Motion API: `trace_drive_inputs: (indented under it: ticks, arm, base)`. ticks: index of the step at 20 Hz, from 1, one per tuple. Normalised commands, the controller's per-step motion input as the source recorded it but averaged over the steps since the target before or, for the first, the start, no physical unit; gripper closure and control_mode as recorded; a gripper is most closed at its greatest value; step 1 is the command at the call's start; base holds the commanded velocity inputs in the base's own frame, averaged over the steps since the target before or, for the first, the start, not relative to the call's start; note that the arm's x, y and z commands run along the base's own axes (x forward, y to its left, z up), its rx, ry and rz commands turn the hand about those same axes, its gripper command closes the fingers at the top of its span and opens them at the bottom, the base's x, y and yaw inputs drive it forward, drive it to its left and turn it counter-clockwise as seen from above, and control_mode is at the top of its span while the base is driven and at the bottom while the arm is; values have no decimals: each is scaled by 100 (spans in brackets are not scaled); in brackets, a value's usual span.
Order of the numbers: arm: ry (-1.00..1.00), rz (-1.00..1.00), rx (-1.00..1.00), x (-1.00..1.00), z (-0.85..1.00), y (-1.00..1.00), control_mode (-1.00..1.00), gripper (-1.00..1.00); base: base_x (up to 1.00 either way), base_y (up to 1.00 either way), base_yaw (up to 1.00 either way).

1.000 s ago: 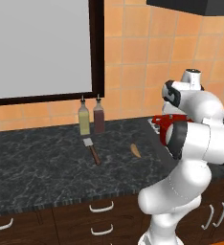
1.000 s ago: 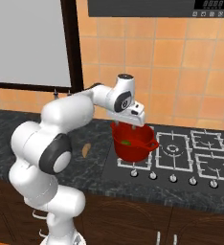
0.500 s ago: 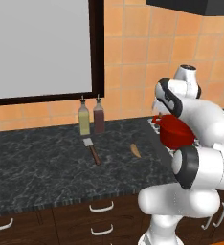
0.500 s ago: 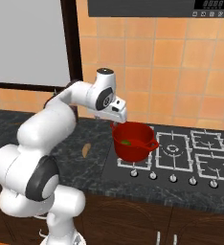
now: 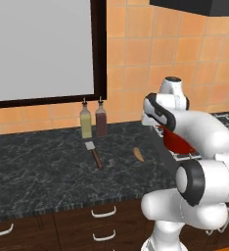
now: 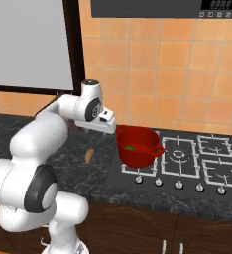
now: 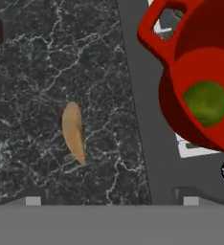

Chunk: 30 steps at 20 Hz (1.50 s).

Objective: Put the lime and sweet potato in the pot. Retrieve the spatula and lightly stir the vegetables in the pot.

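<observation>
The lime (image 7: pixel 206 103) lies inside the red pot (image 6: pixel 138 147), which stands on the stove (image 6: pixel 187 158) at the right. The sweet potato (image 7: pixel 73 131) lies alone on the dark counter (image 5: pixel 43 171), left of the pot. The fingers (image 7: pixel 109 198) hang spread wide, holding nothing, above the counter between them. The spatula (image 5: pixel 93 153) lies farther left, near two bottles (image 5: pixel 93 122).

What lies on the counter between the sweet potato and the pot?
Nothing: in the hand view only bare dark counter and the grey hob edge separate the sweet potato from the pot.
</observation>
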Motion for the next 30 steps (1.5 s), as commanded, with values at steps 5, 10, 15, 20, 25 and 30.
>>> trace_drive_inputs:
  ticks: [5,10,15,20,25,30]
  arm:
    - [16,1,0,6,-91,59,-100,-100]
    - [7,0,-1,44,-88,36,-100,-100]
    - [2,0,-1,47,-51,27,-100,-100]
    - [5,0,0,13,-37,-3,-100,-100]
    - [2,0,1,8,-24,0,-100,-100]
    - [0,0,0,0,-4,0,-100,100]
  base:
    - [0,0,0]
    - [0,0,0]
    - [0,0,0]
    - [0,0,0]
    - [0,0,0]
    - [0,0,0]
